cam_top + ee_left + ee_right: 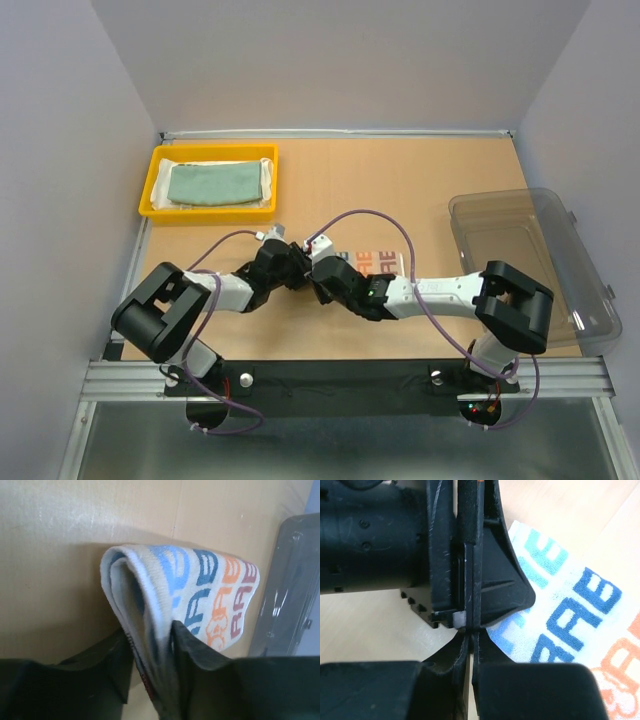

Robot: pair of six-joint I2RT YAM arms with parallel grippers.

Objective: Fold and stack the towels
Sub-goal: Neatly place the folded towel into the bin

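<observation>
A white towel with blue and orange letter print (378, 262) lies folded on the tabletop at mid-table. In the left wrist view its folded edge (200, 585) stands up between the fingers of my left gripper (150, 630), which is closing on it from both sides. My right gripper (471, 639) is shut with nothing visible between its fingers, tip to tip with the left gripper (465, 555), beside the towel's corner (570, 615). The two grippers (303, 268) (320, 282) meet at the towel's left end. A pale teal-green towel (215, 183) lies folded on a white one (268, 192).
The yellow tray (150, 192) holding the folded towels sits at the back left. A clear plastic bin (530, 255) stands on the right side, its wall (290, 580) close beyond the printed towel. Grey walls enclose the table.
</observation>
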